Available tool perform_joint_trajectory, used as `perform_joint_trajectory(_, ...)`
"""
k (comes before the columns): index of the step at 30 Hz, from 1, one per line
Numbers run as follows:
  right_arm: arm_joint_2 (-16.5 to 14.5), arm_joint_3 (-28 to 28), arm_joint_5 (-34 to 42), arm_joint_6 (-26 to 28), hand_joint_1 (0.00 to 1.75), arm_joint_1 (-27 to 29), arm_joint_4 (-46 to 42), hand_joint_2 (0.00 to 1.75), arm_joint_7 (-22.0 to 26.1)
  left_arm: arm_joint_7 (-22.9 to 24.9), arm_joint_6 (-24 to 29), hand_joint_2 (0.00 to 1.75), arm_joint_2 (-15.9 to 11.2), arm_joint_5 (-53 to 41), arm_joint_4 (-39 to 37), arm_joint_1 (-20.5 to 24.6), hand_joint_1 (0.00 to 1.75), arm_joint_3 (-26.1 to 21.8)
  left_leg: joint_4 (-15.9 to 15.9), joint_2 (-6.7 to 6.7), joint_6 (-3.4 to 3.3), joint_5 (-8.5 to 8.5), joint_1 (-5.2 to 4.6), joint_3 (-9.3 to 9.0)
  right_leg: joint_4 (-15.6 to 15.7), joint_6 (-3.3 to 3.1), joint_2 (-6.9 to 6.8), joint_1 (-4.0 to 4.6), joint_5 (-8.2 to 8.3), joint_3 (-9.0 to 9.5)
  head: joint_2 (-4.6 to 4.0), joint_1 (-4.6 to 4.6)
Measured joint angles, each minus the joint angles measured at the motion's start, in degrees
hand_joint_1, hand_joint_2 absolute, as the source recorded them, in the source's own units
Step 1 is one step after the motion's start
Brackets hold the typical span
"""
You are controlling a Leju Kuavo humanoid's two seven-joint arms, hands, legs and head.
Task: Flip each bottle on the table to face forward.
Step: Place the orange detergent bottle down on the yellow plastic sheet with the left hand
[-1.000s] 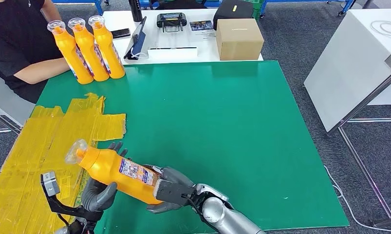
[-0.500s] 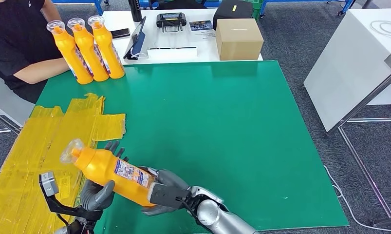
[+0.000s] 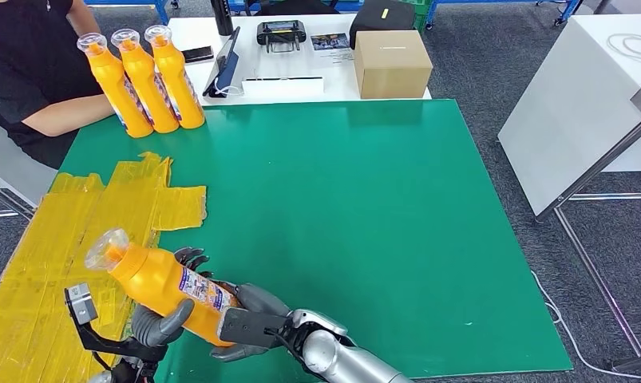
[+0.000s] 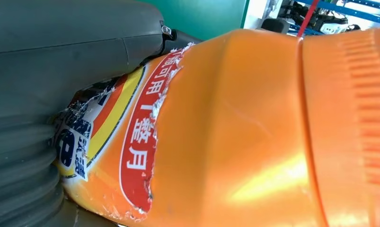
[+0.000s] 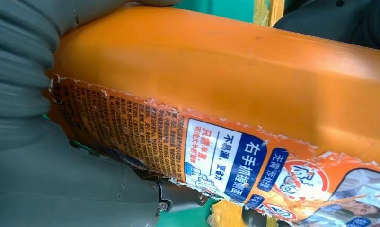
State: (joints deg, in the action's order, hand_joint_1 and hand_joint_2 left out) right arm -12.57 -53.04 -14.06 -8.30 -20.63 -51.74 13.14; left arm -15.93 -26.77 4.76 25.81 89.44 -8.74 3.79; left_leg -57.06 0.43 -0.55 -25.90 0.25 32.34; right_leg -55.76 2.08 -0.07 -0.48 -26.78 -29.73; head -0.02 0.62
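— Both hands are on one orange bottle (image 3: 167, 289), yes? Left hand (image 3: 159, 319) and right hand (image 3: 253, 323)?

— Yes. The left hand cups the body from beneath, fingers wrapped around it; the right hand grips the base end. The bottle is tilted, clear-capped neck pointing up and away toward the yellow taped patch (image 3: 77, 239), and it is lifted off the green counter (image 3: 365, 223) near the front edge.

— Do the wrist cameras add anything?

— In the left wrist view the orange body (image 4: 254, 132) lies against the grey palm (image 4: 60, 61), with a torn red and yellow label showing. In the right wrist view the bottle (image 5: 225, 71) sits tight in the hand (image 5: 46, 156), fine print and a blue panel on a ragged label.

— So how far along is the job?

— Three bottles (image 3: 145, 76) stand upright in a close row at the far left corner, beside a seated person's arm (image 3: 61, 116). I can't tell from here which way their labels face, so whether they are finished or waiting is a guess. The one in hand is mid-turn, I'd judge: neither set down nor upright.

— And what is left?

— At least this bottle has to be stood on the counter with its front outward. Possibly the other three as well.
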Motion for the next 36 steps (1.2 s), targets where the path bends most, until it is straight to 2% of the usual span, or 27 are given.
perform_joint_trajectory(17, -0.72, -0.49, 0.37, 0.59, 1.75, -0.44, 2.07, 1.75, 0.44, -0.48, 0.05, 1.75, 0.17, -1.23, 0.00, 0.08, 1.75, -0.23, 0.00, 0.01, 0.00, 0.00, 0.01, 0.00, 0.00, 0.00, 0.00, 0.03, 0.00, -0.02, 0.00, 0.00)
perform_joint_trajectory(18, -0.74, -0.49, 0.38, 0.63, 1.45, -0.45, 2.14, 1.75, 0.46, -0.62, 0.17, 1.75, 0.18, -1.44, 0.00, 0.08, 1.75, -0.23, 0.00, 0.01, 0.00, 0.00, 0.01, 0.00, 0.00, 0.00, 0.00, 0.03, 0.00, -0.02, 0.00, 0.00)
perform_joint_trajectory(20, -0.78, -0.48, 0.38, 0.95, 0.58, -0.45, 2.25, 1.75, 0.47, -1.40, 0.88, 1.75, 0.28, -2.71, 0.04, 0.10, 1.75, -0.22, 0.00, 0.01, 0.00, 0.00, 0.01, 0.00, 0.00, 0.00, 0.00, 0.03, 0.00, -0.02, 0.00, 0.01)
perform_joint_trajectory(21, -0.77, -0.47, 0.32, 1.33, 0.14, -0.44, 2.30, 1.31, 0.47, -2.08, 1.59, 1.75, 0.37, -3.98, 0.15, 0.14, 1.75, -0.21, 0.00, 0.00, 0.00, 0.00, 0.01, 0.00, 0.00, 0.00, 0.00, 0.02, 0.00, -0.02, 0.00, 0.01)
perform_joint_trajectory(22, -0.72, -0.45, 0.21, 1.86, 0.00, -0.41, 2.32, 0.87, 0.47, -3.01, 2.57, 1.75, 0.48, -5.76, 0.33, 0.21, 1.75, -0.20, 0.00, 0.00, 0.00, 0.00, 0.00, 0.00, 0.00, 0.00, 0.00, 0.02, 0.00, -0.02, 0.00, 0.01)
perform_joint_trajectory(24, -0.38, -0.20, -0.24, 3.41, 0.00, -0.17, 2.02, 0.00, 0.47, -6.01, 6.12, 1.75, 0.74, -11.89, 1.06, 0.58, 1.75, -0.20, -0.01, -0.01, 0.00, 0.00, 0.01, 0.00, 0.00, 0.00, 0.00, 0.02, 0.00, -0.03, 0.00, 0.00)
perform_joint_trajectory(28, 1.70, 2.43, -1.71, 6.08, 0.00, 1.65, -1.87, 0.00, 0.47, -12.17, 17.04, 1.75, 1.19, -28.88, 3.32, 2.01, 1.75, -1.00, -0.01, -0.01, 0.00, 0.00, 0.00, -0.01, 0.00, 0.00, -0.01, 0.02, 0.01, -0.01, 0.00, 0.00)
perform_joint_trajectory(36, 8.34, 11.02, -8.31, 8.86, 0.00, 10.38, -20.17, 0.00, 0.83, -14.64, 35.33, 1.75, 1.29, -53.02, 5.88, 3.90, 1.75, -8.42, -0.01, -0.02, 0.00, -0.01, -0.01, 0.02, 0.00, 0.00, -0.01, 0.03, 0.00, -0.03, 0.00, 0.01)
